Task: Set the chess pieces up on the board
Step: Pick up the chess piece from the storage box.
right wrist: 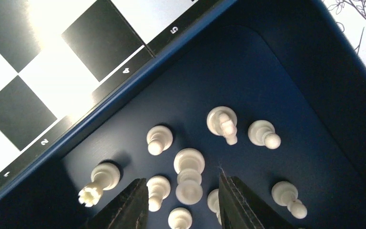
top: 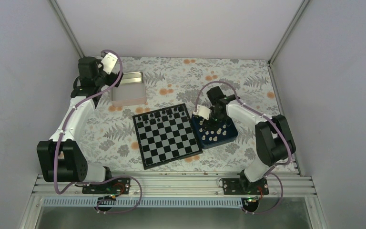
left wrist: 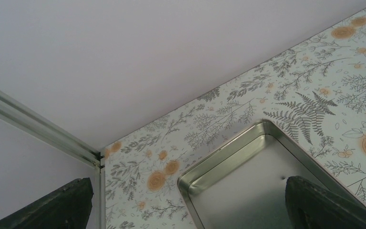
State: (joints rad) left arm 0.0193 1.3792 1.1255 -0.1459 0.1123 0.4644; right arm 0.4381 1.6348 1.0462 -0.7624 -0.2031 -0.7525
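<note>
The board (top: pixel 167 136) of black and silvery checks lies mid-table, with black pieces (top: pixel 161 114) along its far rows; its edge shows in the right wrist view (right wrist: pixel 38 71). Several white chess pieces (right wrist: pixel 189 174) stand in the dark blue tray (right wrist: pixel 276 71), which sits at the board's right (top: pixel 226 137). My right gripper (right wrist: pixel 183 191) is open low over the tray, its fingers (right wrist: pixel 238 200) on either side of a tall white piece and a pawn (right wrist: pixel 157 189), touching neither clearly. My left gripper (left wrist: pixel 186 205) is open and empty above the tin at far left (top: pixel 107 62).
A silver metal tin (left wrist: pixel 248 181) lies at the back left (top: pixel 129 88), near the enclosure corner post (left wrist: pixel 38 129). White walls enclose the floral tablecloth (top: pixel 228 81) on three sides. A metal rail (top: pixel 171 183) runs along the near edge.
</note>
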